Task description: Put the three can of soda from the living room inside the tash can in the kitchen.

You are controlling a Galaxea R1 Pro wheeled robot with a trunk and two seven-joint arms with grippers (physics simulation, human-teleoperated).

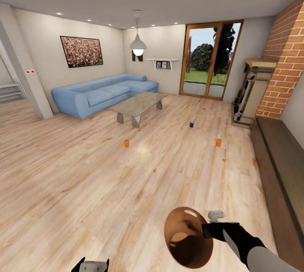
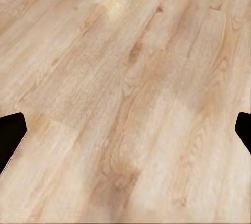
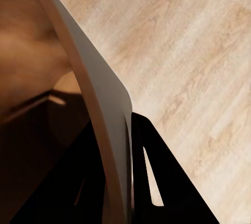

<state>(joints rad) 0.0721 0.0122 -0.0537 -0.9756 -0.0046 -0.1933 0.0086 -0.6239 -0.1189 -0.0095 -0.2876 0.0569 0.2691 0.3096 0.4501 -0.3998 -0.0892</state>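
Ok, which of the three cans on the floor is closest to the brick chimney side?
The small orange drink can on the right, nearest the dark low bench. The small blue drink can sits further back and more central; the other orange can is by the glass-topped table.

A home living room: blue sofa (image 1: pixel 103 94), glass table (image 1: pixel 138 105), brick chimney (image 1: pixel 283 58)

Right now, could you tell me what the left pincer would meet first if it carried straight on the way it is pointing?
Most likely the wooden floor. The left pincer is open, and between its fingertips the wrist view shows just planks, with nothing in between.
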